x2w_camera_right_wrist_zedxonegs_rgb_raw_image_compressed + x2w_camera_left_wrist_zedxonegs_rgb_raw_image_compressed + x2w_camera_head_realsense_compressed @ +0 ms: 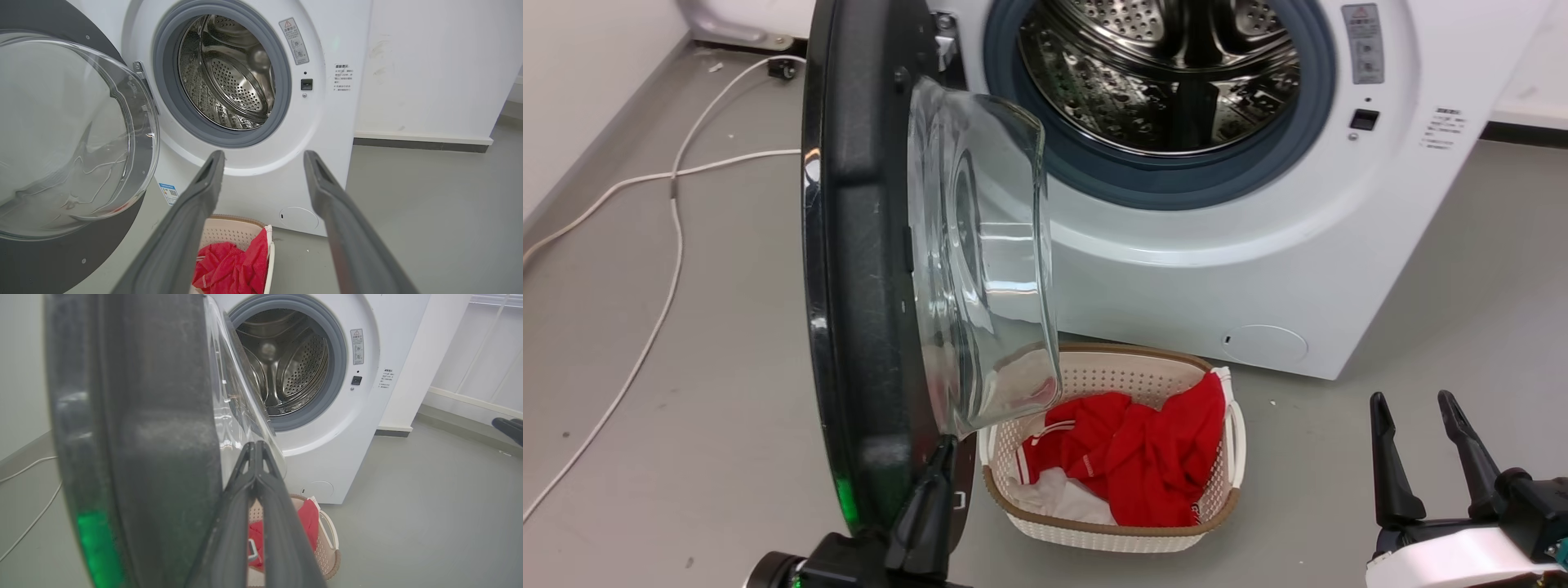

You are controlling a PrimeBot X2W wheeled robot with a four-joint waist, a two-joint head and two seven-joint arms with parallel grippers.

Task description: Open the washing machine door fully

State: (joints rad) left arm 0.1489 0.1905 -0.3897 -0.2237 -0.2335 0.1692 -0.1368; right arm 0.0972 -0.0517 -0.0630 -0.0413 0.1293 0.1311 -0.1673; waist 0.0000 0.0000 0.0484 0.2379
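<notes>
The washing machine door (858,245) stands swung out about square to the front of the washing machine (1258,269), its black rim edge-on to me and its glass bowl facing right. My left gripper (943,445) is shut, nothing between its fingers, with the tips resting on the door's inner face at the bowl's lower edge. The left wrist view shows those closed tips (255,444) against the door (155,437). My right gripper (1411,400) hangs open at the lower right, away from the door. In its own view the right gripper (263,157) points at the machine (327,122).
A cream laundry basket (1127,531) holding red and white clothes sits on the floor in front of the machine, just right of the door's lower edge. A white cable (674,212) trails over the grey floor at the left. The steel drum (1168,73) is exposed.
</notes>
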